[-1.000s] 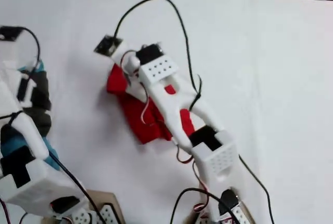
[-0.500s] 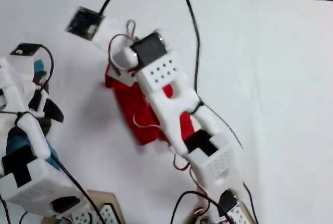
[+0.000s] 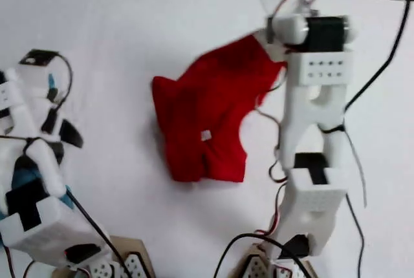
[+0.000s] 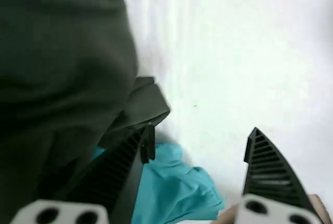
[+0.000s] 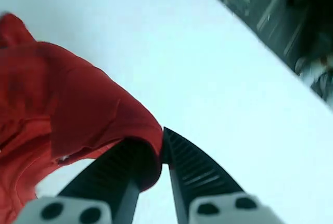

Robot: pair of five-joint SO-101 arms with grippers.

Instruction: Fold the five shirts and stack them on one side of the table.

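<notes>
Red shirt (image 3: 204, 119) is lying spread on the white surface (image 3: 97, 26) with one corner raised off it. We are seeing the right arm's jaws pinching that corner, pressed together on the cloth. Well apart from the red shirt, the left arm's jaws are hanging spread over a dark shirt (image 4: 57, 52) and a teal shirt (image 4: 171, 182), which are lying bunched and touching.

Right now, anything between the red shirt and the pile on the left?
Nothing visible on the table between them. The right gripper is shut on the red shirt; the left gripper, open, hangs over the pile and may crowd the drop.
</notes>
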